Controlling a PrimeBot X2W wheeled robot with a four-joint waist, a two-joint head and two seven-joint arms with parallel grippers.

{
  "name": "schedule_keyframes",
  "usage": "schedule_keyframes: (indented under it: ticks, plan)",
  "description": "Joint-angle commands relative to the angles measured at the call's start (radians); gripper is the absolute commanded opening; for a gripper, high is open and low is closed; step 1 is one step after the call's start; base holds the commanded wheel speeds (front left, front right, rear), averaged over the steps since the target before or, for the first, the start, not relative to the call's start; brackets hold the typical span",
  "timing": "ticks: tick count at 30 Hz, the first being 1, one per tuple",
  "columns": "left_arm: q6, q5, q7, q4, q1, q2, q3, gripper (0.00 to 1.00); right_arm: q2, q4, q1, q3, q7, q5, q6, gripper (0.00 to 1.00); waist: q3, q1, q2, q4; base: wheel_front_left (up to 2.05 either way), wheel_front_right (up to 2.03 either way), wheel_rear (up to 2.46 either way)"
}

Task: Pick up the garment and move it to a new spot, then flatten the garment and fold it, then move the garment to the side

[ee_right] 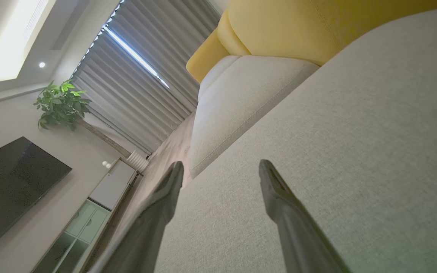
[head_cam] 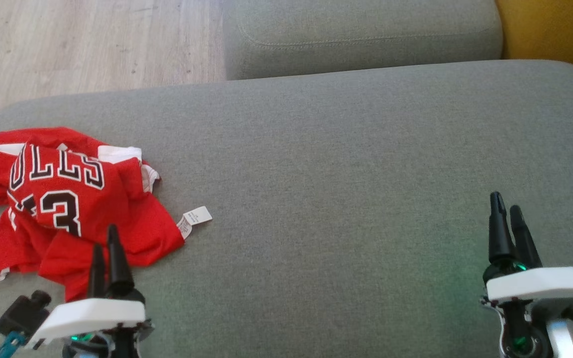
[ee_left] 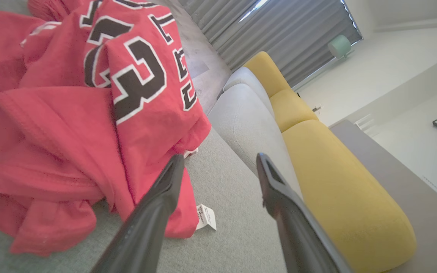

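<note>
**Red jersey, crumpled, at left end of grey sofa seat**

Item: jersey (head_cam: 67, 209). Red, with white trim and black, white-edged lettering and numerals. It lies bunched and creased, not flat, with folds lying over one another. In the head view it lies at the left end of the seat (head_cam: 341, 174). A white tag (head_cam: 194, 219) sticks out of its right edge and lies on the cushion.

Left fingers (head_cam: 116, 263): released and spread, with nothing between them. In the head view the tips overlap the near hem of the jersey. In the left wrist view one finger (ee_left: 154, 212) crosses the red cloth (ee_left: 70, 125) and the other stands over bare cushion. Whether either one touches the cloth cannot be told. The tag (ee_left: 206, 217) lies just beside the nearer finger.

Right fingers (head_cam: 498, 233): released and spread, grasping nothing. They stand over bare seat at the right end, well apart from the jersey. The right wrist view shows the gap between the fingers (ee_right: 286, 212) with grey cushion behind.

Surroundings: a second grey cushion (head_cam: 361, 35) beyond the seat, a yellow cushion (head_cam: 550, 30) at the far right, and wood floor (head_cam: 92, 44) at the far left. The right wrist view adds grey curtains (ee_right: 139, 76), a plant (ee_right: 61, 102), a dark screen (ee_right: 10, 185) and a pale cabinet (ee_right: 101, 197).
</note>
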Motion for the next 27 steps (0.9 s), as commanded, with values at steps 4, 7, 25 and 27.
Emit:
schedule_keyframes:
  ticks: [4,7,25,27]
  plan:
    - [0.011,0.105,-0.027,-0.057,-0.055,0.009,-0.012,1.0,-0.006,-0.058,-0.053,0.03,-0.026,-0.103,0.0,1.0,0.005,0.0,0.0,-0.002,0.0,0.0,0.0]
    - [0.017,0.155,-0.036,-0.068,-0.058,0.009,-0.023,1.0,-0.006,-0.065,-0.055,0.041,-0.035,-0.152,0.0,1.0,0.007,0.0,0.0,-0.003,0.0,0.0,0.0]
    - [0.012,0.416,-0.087,-0.086,-0.06,0.035,-0.126,1.0,-0.007,-0.087,-0.054,0.072,-0.085,-0.41,0.0,1.0,0.01,0.0,0.0,-0.009,0.0,0.0,0.0]
    - [0.013,0.445,-0.093,-0.076,-0.062,0.043,-0.143,1.0,-0.007,-0.086,-0.053,0.074,-0.091,-0.439,0.0,1.0,0.011,0.0,0.0,-0.01,0.0,0.0,0.0]
